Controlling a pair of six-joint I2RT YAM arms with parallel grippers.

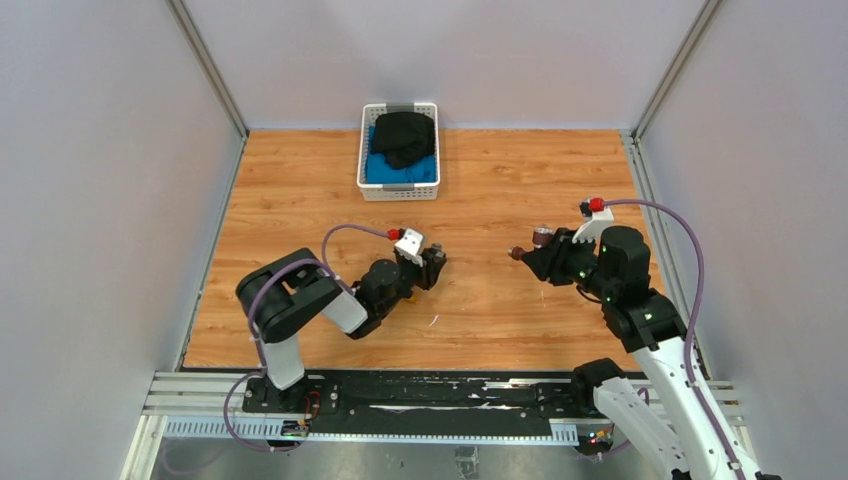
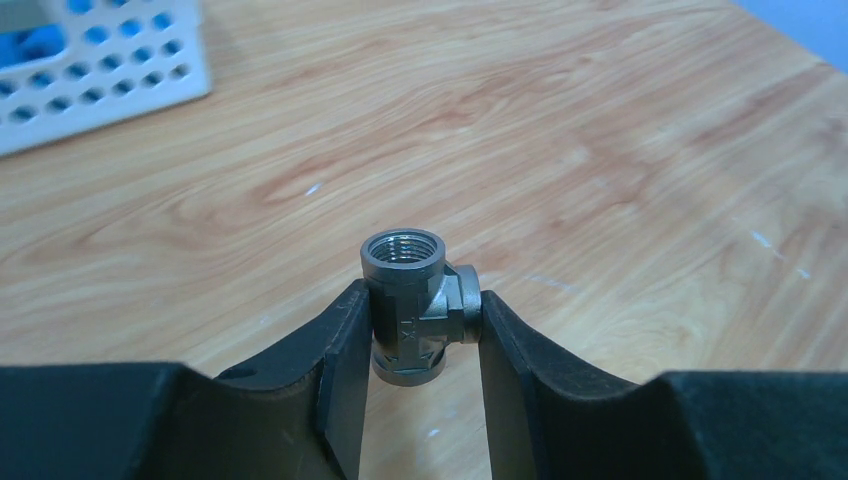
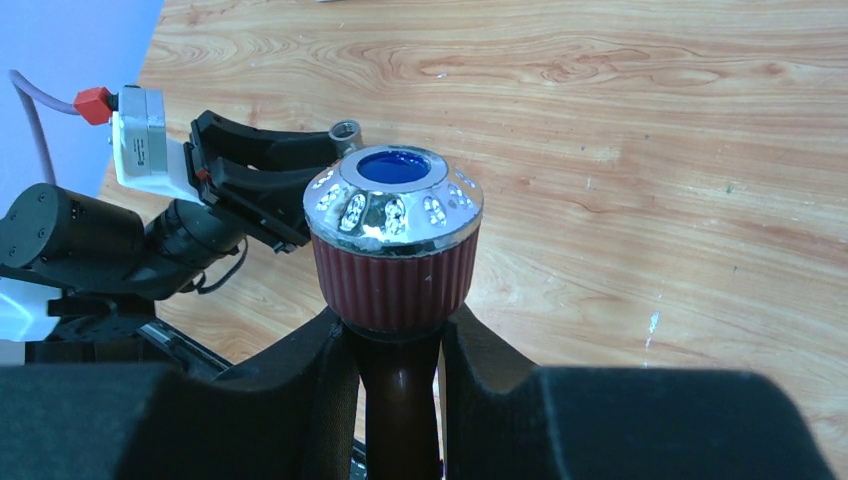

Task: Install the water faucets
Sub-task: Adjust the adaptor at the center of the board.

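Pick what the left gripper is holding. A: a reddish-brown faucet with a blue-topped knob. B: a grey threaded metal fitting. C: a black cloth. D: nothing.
B: the left wrist view shows the left gripper clamped on the grey threaded fitting, pinched from both sides above the wooden table.

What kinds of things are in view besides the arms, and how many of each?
Faucets: 1, the reddish-brown faucet
Pipe fittings: 1, the grey tee fitting
Baskets: 1, the white basket
Cloths: 2, a black cloth and a blue cloth
Total: 5
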